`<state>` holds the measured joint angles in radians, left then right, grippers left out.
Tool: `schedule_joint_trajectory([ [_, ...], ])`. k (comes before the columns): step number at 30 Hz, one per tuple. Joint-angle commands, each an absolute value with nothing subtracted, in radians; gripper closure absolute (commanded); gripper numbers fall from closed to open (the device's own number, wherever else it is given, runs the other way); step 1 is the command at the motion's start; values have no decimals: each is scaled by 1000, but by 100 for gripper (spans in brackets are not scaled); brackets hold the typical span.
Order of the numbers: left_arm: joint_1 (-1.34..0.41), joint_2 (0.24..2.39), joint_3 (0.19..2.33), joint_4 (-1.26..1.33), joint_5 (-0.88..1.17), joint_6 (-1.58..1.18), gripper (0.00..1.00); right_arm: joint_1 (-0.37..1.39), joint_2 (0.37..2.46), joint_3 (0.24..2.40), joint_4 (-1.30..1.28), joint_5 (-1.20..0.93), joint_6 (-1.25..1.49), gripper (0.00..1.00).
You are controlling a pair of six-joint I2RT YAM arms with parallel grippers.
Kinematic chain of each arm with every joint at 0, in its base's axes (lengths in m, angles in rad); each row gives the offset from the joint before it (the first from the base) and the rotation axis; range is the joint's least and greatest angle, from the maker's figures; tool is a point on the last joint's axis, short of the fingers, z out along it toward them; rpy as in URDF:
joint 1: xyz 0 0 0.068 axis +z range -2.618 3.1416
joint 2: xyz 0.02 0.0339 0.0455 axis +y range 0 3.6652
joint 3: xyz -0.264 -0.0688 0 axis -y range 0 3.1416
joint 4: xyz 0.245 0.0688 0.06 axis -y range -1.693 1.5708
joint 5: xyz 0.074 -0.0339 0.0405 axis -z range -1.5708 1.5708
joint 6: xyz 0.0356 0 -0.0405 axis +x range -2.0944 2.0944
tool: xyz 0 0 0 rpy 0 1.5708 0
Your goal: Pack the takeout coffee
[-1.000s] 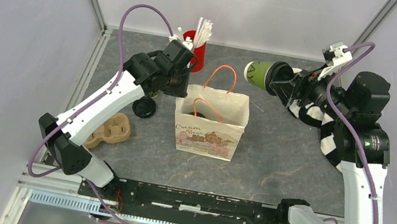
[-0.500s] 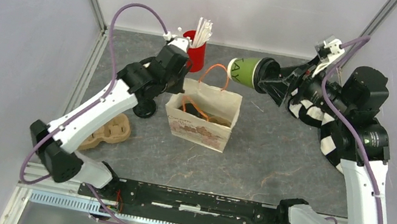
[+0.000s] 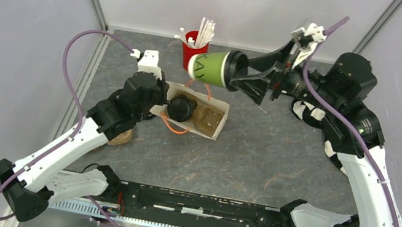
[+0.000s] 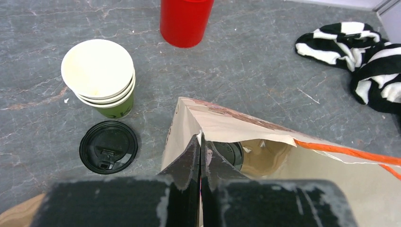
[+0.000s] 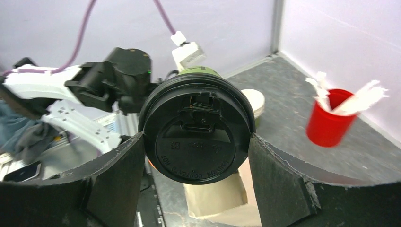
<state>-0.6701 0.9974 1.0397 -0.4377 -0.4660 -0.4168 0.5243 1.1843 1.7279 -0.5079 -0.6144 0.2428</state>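
One takeout coffee (image 3: 211, 67), a green cup with a black lid (image 5: 196, 142), lies on its side in the air above the bag, with my right gripper (image 3: 241, 78) holding its lid end. My fingers (image 5: 279, 179) press both sides of the lid. The cream paper bag (image 3: 210, 118) leans toward the left with its mouth wide. A second lidded cup (image 4: 227, 152) sits inside it, its black lid (image 3: 179, 108) showing from above. My left gripper (image 4: 199, 146) is shut on the bag's left rim (image 4: 189, 123).
A stack of lidless green cups (image 4: 98, 75) and a loose black lid (image 4: 108, 147) stand left of the bag. The red cup of white sticks (image 3: 193, 56) is behind it. A brown cardboard carrier (image 3: 119, 135) peeks from under my left arm.
My left gripper closed on the bag's rim and pulled it left and nearer, tipping the bag. My right arm carried the cup leftward until it hangs over the bag.
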Motion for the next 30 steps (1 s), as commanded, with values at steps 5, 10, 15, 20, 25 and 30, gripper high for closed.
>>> schedule_joint_trajectory([
  [5,-672,821,868,-201,-496,-472,98,799,1226,1794,-535,-468,182,90],
  [10,-672,767,822,-183,-486,-481,98,882,1208,1773,-577,-470,114,90],
  [15,-672,750,807,-203,-465,-508,98,942,1192,1766,-665,-457,34,90],
  [20,-672,753,814,-233,-462,-523,98,969,1147,1712,-721,-464,-39,90],
  [25,-672,754,815,-240,-469,-514,98,980,1115,1693,-815,-414,-104,90],
  [30,-672,767,826,-243,-463,-518,98,1007,1168,1743,-972,-343,-167,90],
])
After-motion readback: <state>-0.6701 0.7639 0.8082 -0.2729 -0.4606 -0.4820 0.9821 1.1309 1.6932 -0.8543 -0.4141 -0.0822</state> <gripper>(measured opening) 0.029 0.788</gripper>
